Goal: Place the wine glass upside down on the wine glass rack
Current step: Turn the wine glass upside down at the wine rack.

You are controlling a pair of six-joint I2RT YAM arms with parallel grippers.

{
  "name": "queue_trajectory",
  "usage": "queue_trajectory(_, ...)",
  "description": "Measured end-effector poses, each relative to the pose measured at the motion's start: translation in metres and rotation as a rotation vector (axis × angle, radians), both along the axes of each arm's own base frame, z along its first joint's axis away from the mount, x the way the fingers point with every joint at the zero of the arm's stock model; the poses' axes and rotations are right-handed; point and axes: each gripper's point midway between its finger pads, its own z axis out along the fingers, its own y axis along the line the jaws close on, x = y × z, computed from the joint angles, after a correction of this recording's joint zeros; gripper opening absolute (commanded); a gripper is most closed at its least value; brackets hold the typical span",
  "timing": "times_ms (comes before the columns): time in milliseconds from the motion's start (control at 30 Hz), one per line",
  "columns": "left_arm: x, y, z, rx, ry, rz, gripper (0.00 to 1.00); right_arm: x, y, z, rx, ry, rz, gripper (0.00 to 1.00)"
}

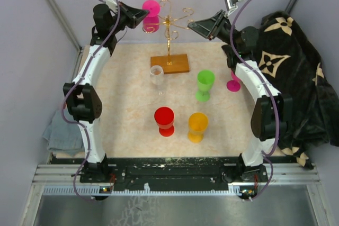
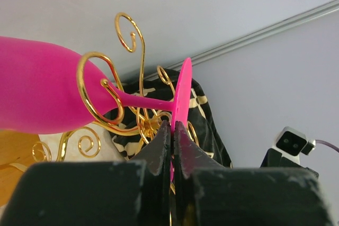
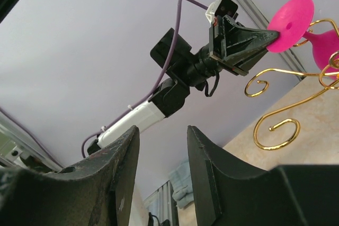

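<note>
A pink wine glass (image 1: 151, 10) hangs foot-up at the left arm of the wine glass rack (image 1: 170, 24), a gold wire stand on an orange-brown wooden base (image 1: 170, 63). In the left wrist view its stem (image 2: 140, 100) lies inside a gold scroll (image 2: 92, 86), and the bowl (image 2: 37, 93) is beyond it. My left gripper (image 2: 173, 126) is shut on the rim of the glass's foot (image 2: 183, 91). My right gripper (image 1: 194, 25) stands open just right of the rack's top, with nothing between its fingers (image 3: 122, 157). From there it sees the pink foot (image 3: 291, 19) and the scrolls (image 3: 275, 107).
On the table stand a clear glass (image 1: 157, 76), a green one (image 1: 205, 84), a red one (image 1: 164, 120), an orange one (image 1: 197, 126) and a magenta one (image 1: 233, 84) beside the right arm. A black patterned cloth (image 1: 296, 62) lies at the right, a blue towel (image 1: 55, 133) at the left.
</note>
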Motion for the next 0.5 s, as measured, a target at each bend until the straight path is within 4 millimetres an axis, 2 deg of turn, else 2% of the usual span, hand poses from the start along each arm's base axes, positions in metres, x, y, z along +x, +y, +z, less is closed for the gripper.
queue_trajectory(367, 0.012, 0.008, 0.005, -0.022, -0.028, 0.074, 0.00, -0.002, -0.001, 0.002, -0.009, -0.012, -0.008, 0.42)
queue_trajectory(500, 0.018, 0.013, -0.004, -0.022, -0.020, 0.109, 0.00, -0.002, -0.001, 0.002, -0.010, -0.010, -0.008, 0.42)
